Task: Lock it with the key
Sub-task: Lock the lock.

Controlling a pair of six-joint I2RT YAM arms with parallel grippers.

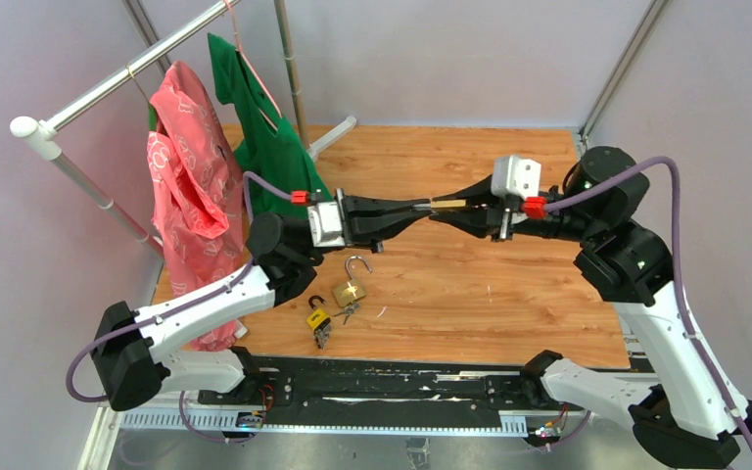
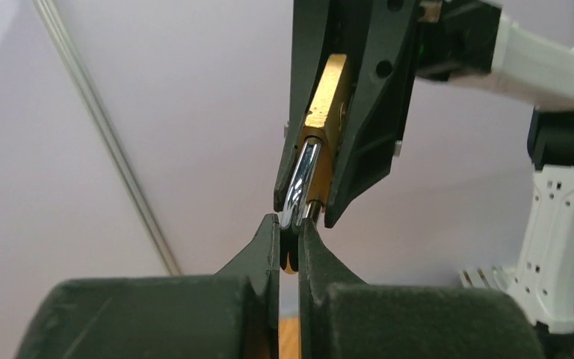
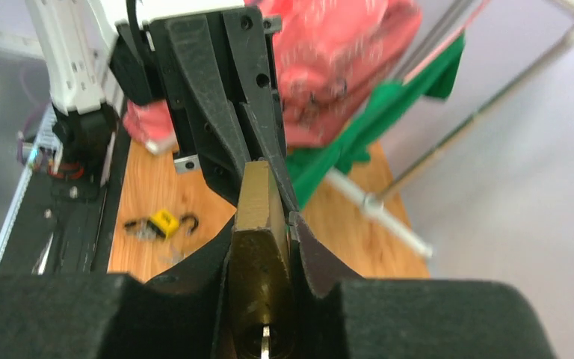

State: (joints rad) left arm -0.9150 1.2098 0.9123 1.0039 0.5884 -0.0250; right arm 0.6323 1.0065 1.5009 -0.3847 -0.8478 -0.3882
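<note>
While our right pincer (image 3: 263, 222) clamps the body of the brass padlock (image 3: 258, 254) aloft, our left pincer (image 2: 289, 232) pinches its shackle (image 2: 301, 176). Below that padlock, on the counter (image 1: 509, 294), lie an open padlock (image 1: 350, 291) with keys (image 1: 349, 313) and a yellow padlock (image 1: 318, 315); pink and green garments (image 1: 191, 186) hang to its left.

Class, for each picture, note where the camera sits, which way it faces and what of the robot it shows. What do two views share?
Top external: above and behind, looking down on the table; left arm and right arm show.
Left wrist: on its arm, faces right gripper; own fingers below.
Right wrist: on its arm, faces left gripper; own fingers below.
Shared: both wrist views show the brass padlock.
</note>
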